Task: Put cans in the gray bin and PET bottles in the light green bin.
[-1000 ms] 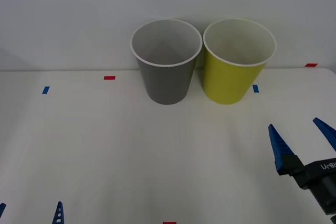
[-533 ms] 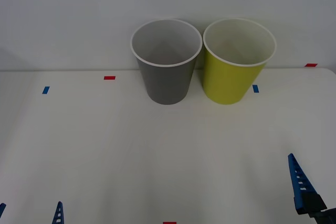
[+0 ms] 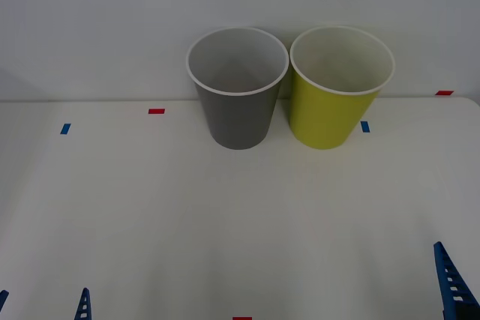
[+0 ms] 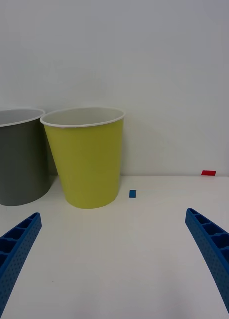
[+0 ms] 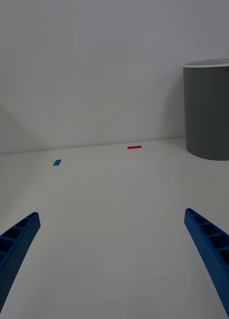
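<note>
Bins [image 3: 238, 121] upper centre, right gripper [image 4: 114, 259] pulled back to lower right, spread wide, empty; left gripper [image 5: 112, 259] wide too — sorting looks finished

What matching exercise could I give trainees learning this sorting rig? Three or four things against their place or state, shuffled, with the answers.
Things:
1. gray bin
2. light green bin
3. right gripper
4. left gripper

Places or states:
A. open, low at the table's near left corner
B. at the table's back, on the robot's right of its twin
C. open, low at the table's near right corner
D. at the table's back, on the robot's left of its twin

Pairs: 1-D, 2-B, 3-C, 4-A
</note>
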Controlling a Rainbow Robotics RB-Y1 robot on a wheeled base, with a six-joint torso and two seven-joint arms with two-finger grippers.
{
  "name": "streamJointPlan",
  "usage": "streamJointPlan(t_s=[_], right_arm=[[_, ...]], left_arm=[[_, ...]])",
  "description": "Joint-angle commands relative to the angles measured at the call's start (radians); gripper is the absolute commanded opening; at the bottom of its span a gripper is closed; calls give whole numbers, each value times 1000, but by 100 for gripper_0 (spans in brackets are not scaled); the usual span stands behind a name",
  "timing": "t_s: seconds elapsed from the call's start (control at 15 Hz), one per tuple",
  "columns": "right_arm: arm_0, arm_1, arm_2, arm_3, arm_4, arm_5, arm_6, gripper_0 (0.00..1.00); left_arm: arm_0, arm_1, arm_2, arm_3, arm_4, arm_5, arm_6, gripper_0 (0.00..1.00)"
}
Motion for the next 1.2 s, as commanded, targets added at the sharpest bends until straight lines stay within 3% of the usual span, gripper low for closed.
streamJointPlan(t_s=[0.07, 1.2], right_arm=[[1, 2, 4, 0, 0, 0, 0, 100], [1, 2, 4, 0, 0, 0, 0, 100]], left_arm=[[0, 0, 0, 0, 0, 0, 0, 100], [0, 0, 0, 0, 0, 0, 0, 100]])
